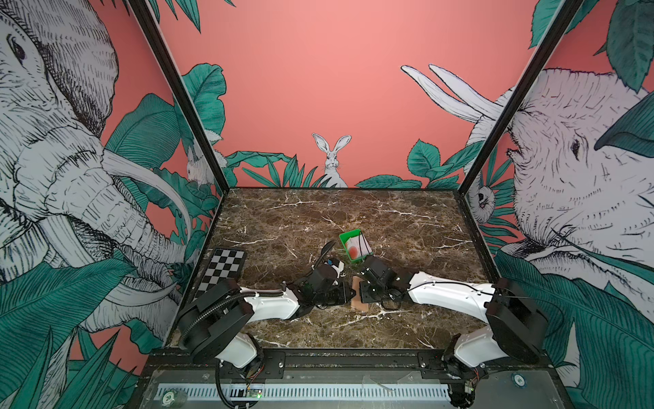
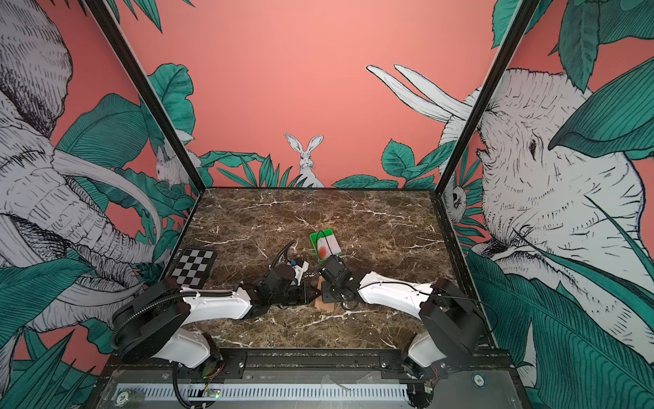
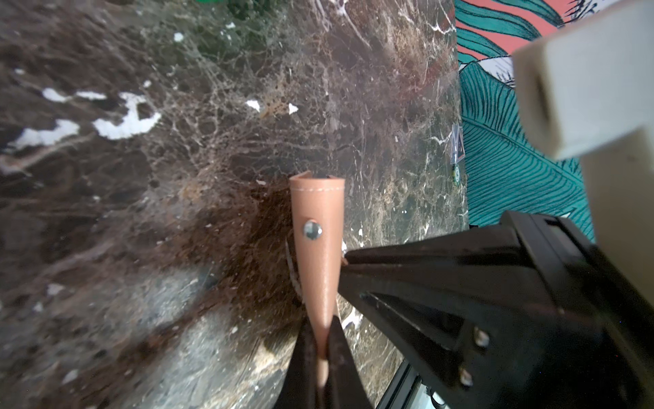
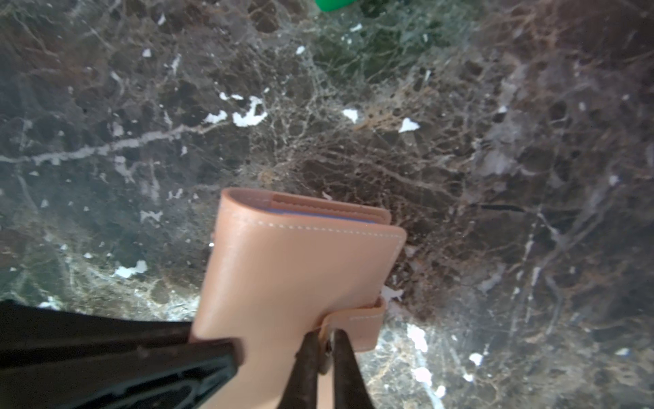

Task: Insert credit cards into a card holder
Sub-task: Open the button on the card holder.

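The left tool (image 3: 320,331) is clenched on one end of the card holder (image 3: 318,212), its two dark fingers pinching the peach panel that carries the snap stud (image 3: 313,230). The right tool (image 4: 325,341) is clamped on the holder's small closing tab (image 4: 357,329). Its wrist view shows the left tool's black tip against the holder's near corner.

The tan holder (image 4: 297,276) is gripped from opposite sides and stands folded, with white stitching along its edge. A thin blue sliver (image 4: 318,215) shows between its leaves. Whether its lower edge touches the brown marble surface (image 1: 407,219) cannot be told.

In both top views the two arms reach in from their bases at the near edge. The left arm (image 1: 269,301) and the right arm (image 1: 449,294) hold their white forearms low and nearly level. Their wrists meet at the middle of the surface, over the holder (image 1: 360,304), which is mostly hidden under the black wrist housings (image 2: 325,305).

Just beyond the right wrist lies a green tray (image 1: 344,236) holding the credit cards (image 1: 355,248). The top card is white with a red-orange circle. The tray (image 2: 314,236) and its cards (image 2: 325,248) are apart from both tools.

A black-and-white checkerboard (image 1: 223,270) lies near the left edge of the surface, beside the left arm's elbow.
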`<move>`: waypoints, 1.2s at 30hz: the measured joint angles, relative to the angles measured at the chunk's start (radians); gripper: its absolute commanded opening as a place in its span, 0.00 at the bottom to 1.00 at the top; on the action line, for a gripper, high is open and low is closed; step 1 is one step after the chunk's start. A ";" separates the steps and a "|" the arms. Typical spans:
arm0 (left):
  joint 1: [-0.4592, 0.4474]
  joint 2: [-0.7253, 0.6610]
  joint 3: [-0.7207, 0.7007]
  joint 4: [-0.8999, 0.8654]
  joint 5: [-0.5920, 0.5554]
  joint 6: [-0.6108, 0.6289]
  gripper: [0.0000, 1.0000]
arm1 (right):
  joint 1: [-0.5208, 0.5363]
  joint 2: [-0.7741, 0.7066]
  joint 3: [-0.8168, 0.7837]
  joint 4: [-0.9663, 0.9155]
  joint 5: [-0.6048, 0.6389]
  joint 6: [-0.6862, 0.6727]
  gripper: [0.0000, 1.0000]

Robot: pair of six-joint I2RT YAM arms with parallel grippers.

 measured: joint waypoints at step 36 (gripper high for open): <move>-0.004 -0.049 -0.049 -0.130 -0.140 -0.034 0.50 | -0.006 -0.161 -0.061 -0.050 0.105 0.018 0.00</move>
